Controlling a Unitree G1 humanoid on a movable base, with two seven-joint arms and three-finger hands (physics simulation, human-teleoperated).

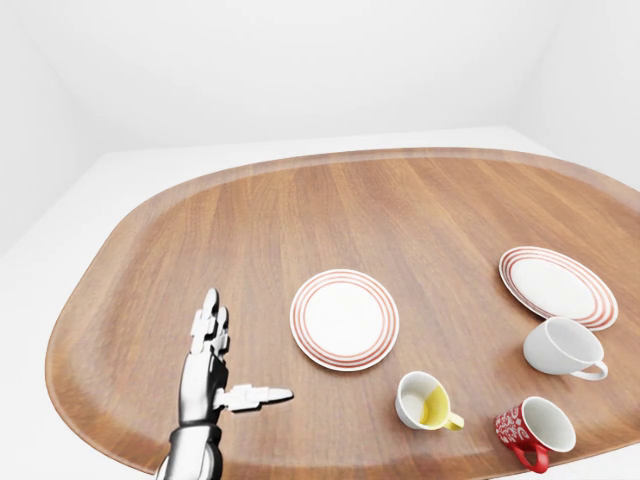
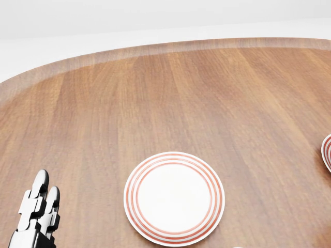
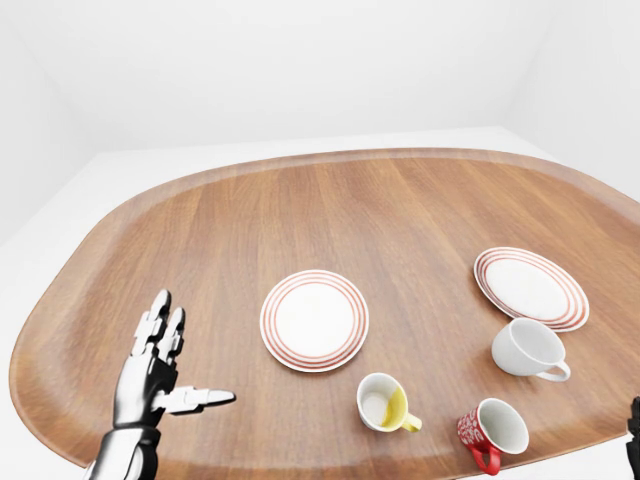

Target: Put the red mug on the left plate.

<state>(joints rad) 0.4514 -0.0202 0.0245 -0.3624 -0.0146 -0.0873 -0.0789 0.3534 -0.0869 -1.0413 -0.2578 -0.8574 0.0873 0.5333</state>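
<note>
We are still at the reach — the red mug (image 1: 533, 431) sits untouched on the counter (image 1: 300, 215), low right, well apart from the left plate (image 1: 344, 319); our left hand (image 1: 212, 360) hovers, fingers (image 1: 211, 318) close together and empty; next we must grasp the mug.

The left plate (image 1: 344, 319) is ringed by bare surface (image 1: 330, 215) toward the far and left edges. Near the right edge, the path is crowded by the yellow mug (image 1: 426, 401), white mug (image 1: 563, 348) and red mug (image 1: 535, 430).

Left plate (image 2: 174, 198) on wooden table (image 2: 170, 98), left hand (image 2: 36, 214) beside.
</note>
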